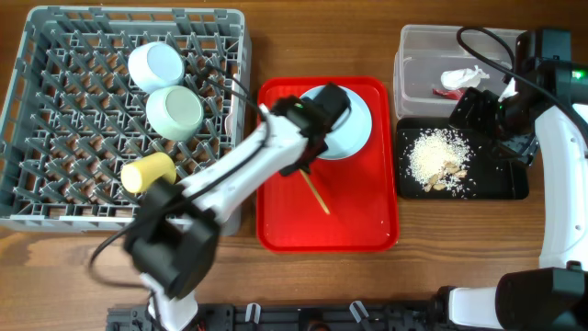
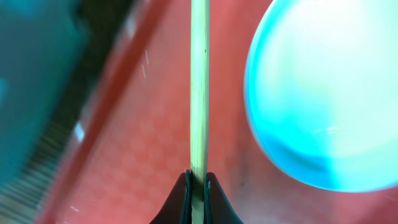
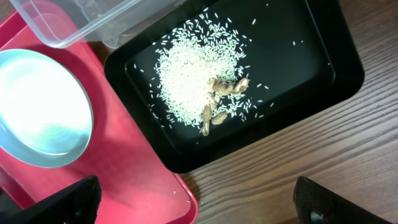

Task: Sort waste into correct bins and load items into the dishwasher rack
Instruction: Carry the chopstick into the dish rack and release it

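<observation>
My left gripper (image 2: 198, 182) is shut on a thin wooden chopstick (image 2: 199, 81) over the red serving tray, just left of the pale blue plate (image 2: 323, 93). In the overhead view it (image 1: 317, 115) hangs over the plate (image 1: 356, 129), and a chopstick (image 1: 317, 195) shows on the tray below the arm. My right gripper (image 3: 199, 205) is wide open and empty above the black tray (image 3: 323, 56), which holds rice crumbs (image 3: 186, 81). The grey rack (image 1: 37, 184) holds two bowls (image 1: 156, 64) (image 1: 175, 112) and the yellow cup (image 1: 147, 172). No fork is in view.
The clear tub (image 1: 418, 46) behind the black tray (image 1: 501, 184) holds white tissue (image 1: 464, 76) and a red-and-white wrapper (image 1: 446, 92). The red serving tray (image 1: 358, 221) lies between the rack and the bins. A few brown bits (image 3: 221, 102) lie among the crumbs.
</observation>
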You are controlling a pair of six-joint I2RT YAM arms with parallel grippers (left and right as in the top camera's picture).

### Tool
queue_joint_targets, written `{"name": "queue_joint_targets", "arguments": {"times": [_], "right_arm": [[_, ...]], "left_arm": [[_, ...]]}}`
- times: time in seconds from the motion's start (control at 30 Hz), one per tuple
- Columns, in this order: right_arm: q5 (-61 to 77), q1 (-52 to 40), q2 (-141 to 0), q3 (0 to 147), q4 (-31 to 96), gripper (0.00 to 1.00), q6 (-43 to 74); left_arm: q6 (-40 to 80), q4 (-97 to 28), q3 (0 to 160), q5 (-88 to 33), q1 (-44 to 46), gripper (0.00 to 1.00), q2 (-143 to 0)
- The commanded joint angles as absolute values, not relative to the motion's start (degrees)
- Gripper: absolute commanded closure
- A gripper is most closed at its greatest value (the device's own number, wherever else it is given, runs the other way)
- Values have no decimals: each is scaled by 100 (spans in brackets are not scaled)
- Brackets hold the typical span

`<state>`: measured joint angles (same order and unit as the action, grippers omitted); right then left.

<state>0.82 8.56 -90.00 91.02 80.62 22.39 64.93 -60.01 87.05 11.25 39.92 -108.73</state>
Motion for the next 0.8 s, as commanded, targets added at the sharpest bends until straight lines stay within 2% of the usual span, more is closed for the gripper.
{"name": "queue_joint_targets", "arguments": {"times": [0.0,0.3,0.5,0.67,0.77], "right_arm": [[148,854,-8914,9218,8062,1,2141],[152,854,-8914,9218,8062,0,2139],[154,854,-8914,9218,8062,0,2141],[154,854,-8914,9218,8062,0,2143],[154,854,-8914,9218,8064,0,2143]], "left_arm": [[4646,-6005,8735,2032,3542,96,-9939],[1809,-5494,8733,2342,1892,96,-9327],[1267,-5033,8733,1664,1393,96,-9531],[917,-5030,8733,845,1376,96,-10042],[919,-5030,8733,746,1376,96,-10335]]}}
